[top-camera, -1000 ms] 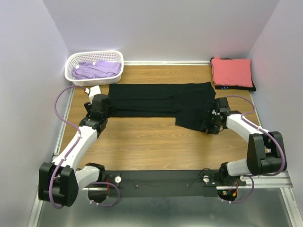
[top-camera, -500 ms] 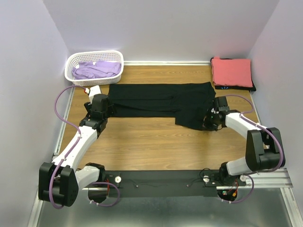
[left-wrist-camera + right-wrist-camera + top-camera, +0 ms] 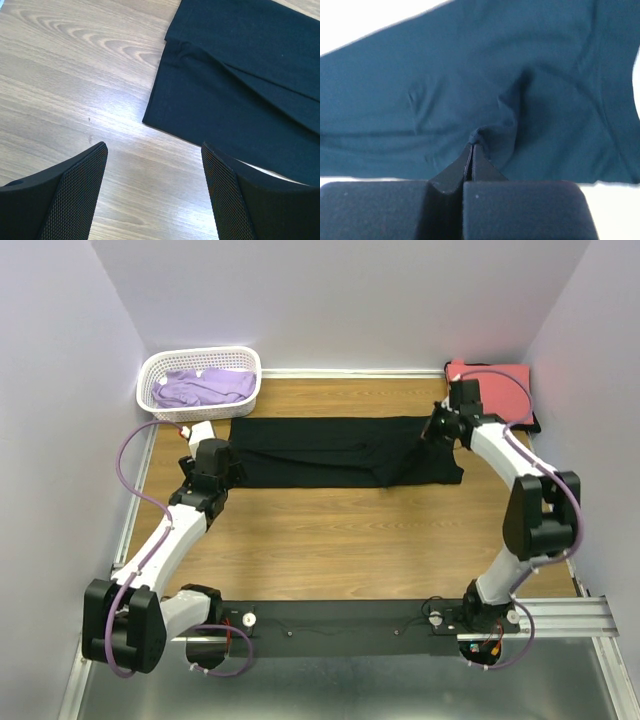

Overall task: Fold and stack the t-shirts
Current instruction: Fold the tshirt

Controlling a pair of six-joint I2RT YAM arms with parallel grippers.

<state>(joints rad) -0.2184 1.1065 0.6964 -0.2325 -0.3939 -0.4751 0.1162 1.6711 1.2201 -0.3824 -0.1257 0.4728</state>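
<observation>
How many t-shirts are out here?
4: a black t-shirt spread mid-table, a lavender one in the basket, a coral-red one folded far right, a dark one under it. Others may be hidden.

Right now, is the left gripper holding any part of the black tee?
No: the left gripper stands wide open over the table with nothing in it, and the black tee lies flat ahead.

The right arm (image 3: pixel 490 443) hides part of the coral-red tee (image 3: pixel 506 394); left wrist view crops the black tee (image 3: pixel 240 90).
</observation>
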